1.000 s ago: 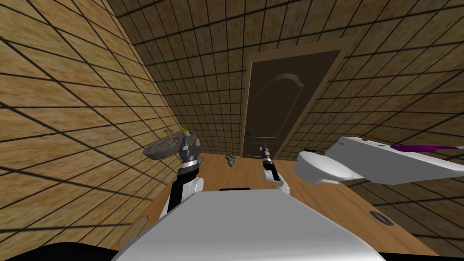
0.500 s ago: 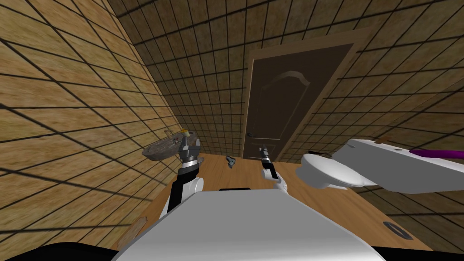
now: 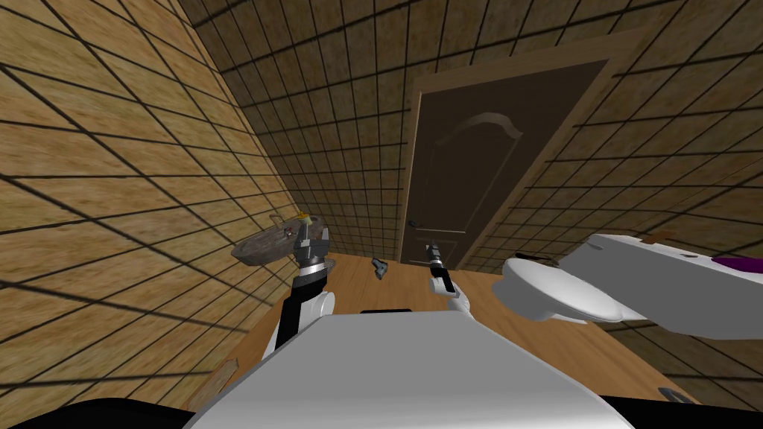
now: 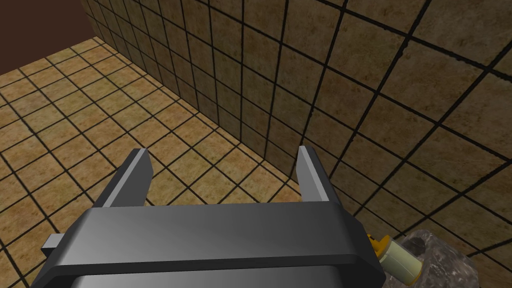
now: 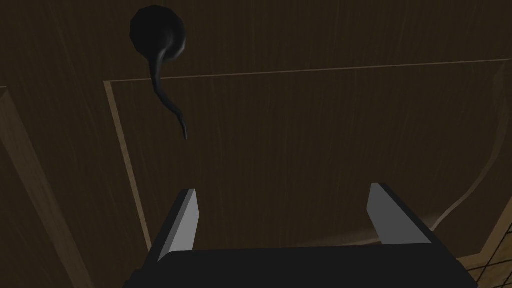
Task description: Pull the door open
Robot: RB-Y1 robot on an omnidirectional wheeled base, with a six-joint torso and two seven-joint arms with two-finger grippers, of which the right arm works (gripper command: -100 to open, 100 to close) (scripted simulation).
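The right gripper (image 3: 431, 247) points at the shut brown door (image 3: 462, 171), near its handle (image 3: 413, 222).

Purple item (image 3: 741, 262) atop toilet tank (image 3: 670, 287), half off-view.

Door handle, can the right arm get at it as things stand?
Probably yes. The right end effector is open and faces the door, with nothing between it and the handle. The handle sits to one side of it, so the arm would likely have to shift across first.
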